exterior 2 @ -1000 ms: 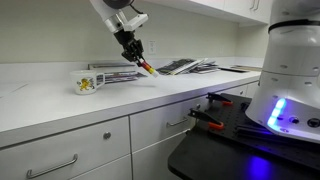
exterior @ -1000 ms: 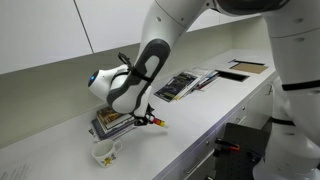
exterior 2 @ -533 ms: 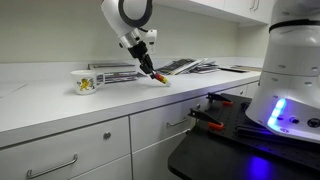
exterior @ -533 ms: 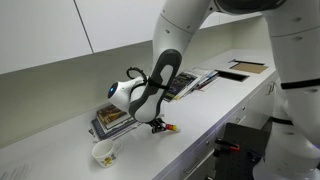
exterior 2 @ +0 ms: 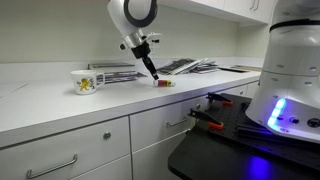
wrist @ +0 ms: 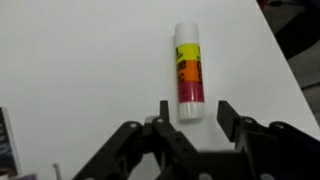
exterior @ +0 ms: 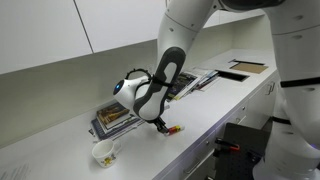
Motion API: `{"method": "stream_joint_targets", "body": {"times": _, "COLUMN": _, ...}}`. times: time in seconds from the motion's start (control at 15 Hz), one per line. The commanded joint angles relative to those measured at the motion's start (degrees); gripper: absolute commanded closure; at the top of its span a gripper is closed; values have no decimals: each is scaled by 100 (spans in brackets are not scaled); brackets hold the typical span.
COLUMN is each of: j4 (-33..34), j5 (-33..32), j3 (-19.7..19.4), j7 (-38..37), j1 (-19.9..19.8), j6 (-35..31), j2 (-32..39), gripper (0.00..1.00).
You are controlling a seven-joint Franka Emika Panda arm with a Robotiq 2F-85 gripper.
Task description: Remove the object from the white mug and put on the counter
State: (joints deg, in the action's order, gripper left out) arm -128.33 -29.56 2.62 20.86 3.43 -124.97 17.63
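The object is a slim stick with red, orange and yellow bands and white ends. It lies flat on the white counter (wrist: 80, 60), free of the jaws, in the wrist view (wrist: 188, 72). It also shows in both exterior views (exterior: 172, 129) (exterior 2: 163, 84). My gripper (wrist: 193, 112) is open just above it, one finger on each side of its near white end. The gripper also shows in both exterior views (exterior: 160, 123) (exterior 2: 153, 76). The white mug (exterior: 103, 152) (exterior 2: 85, 82) stands upright on the counter, well apart from the gripper.
A stack of books (exterior: 112, 121) lies behind the mug, and spread magazines (exterior: 185, 83) (exterior 2: 180, 66) lie further along the counter. The counter's front edge (exterior 2: 150, 103) runs close to the stick. White cabinets hang above.
The gripper carried the stick away from the mug, lowered it to the counter and let it go. The jaws are now open over it.
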Motion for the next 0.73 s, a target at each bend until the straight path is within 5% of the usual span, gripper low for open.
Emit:
{"method": "stream_joint_targets", "body": {"times": 0.0, "j4": -302, "j5": 145, "j3": 67, "j7": -130, "j1": -77, "j6": -619, "j2": -496, "gripper": 12}}
{"method": "stream_joint_targets", "body": {"times": 0.13, "j4": -470, "j5": 474, "j3": 98, "j7": -348, "j1": -63, "j6": -890, "j2": -909, "gripper": 1}}
{"method": "stream_joint_targets", "body": {"times": 0.67, "j4": -654, "j5": 1052, "j3": 298, "j7": -2467, "j1": 180, "j6": -511, "j2": -2287, "gripper": 0}}
